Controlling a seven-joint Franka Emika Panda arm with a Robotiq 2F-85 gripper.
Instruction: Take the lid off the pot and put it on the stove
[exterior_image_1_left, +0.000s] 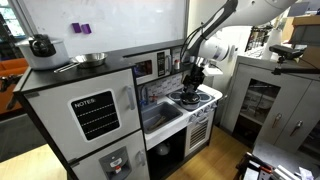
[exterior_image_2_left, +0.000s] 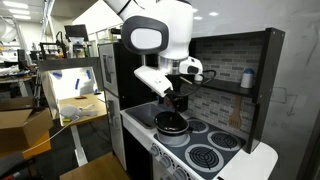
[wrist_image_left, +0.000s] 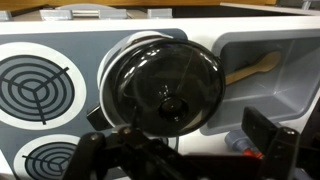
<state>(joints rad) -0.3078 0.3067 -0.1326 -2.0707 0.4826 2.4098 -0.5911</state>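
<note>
Black fingers (wrist_image_left: 98, 155) of the gripper (wrist_image_left: 180, 148) poke in from the bottom of the wrist view, one at each side, far apart. The gripper is wide open and has nothing in it. It hangs right over the lid (wrist_image_left: 165, 80), which fills the middle of that view. The lid looks dark and shiny, with a bright rim and a little round knob (wrist_image_left: 172, 105) in its middle.

The lid sits on the pot (exterior_image_2_left: 172, 127), which is low in the middle of an exterior view. The pot stands on the stove (wrist_image_left: 70, 42), on the burner next to the sink (wrist_image_left: 285, 95). Two more round dark burners (wrist_image_left: 35, 88) show at the left edge of the wrist view. A wooden spoon (wrist_image_left: 250, 68) lies in the grey sink, in the upper right of that view.

In both exterior views the white arm (exterior_image_1_left: 215, 30) comes down from the top of the frame to the stove. A large light-grey metal pot (exterior_image_1_left: 42, 45) and a steel bowl (exterior_image_1_left: 88, 60) with a handle sit in the upper left of an exterior view, well apart from the stove.
</note>
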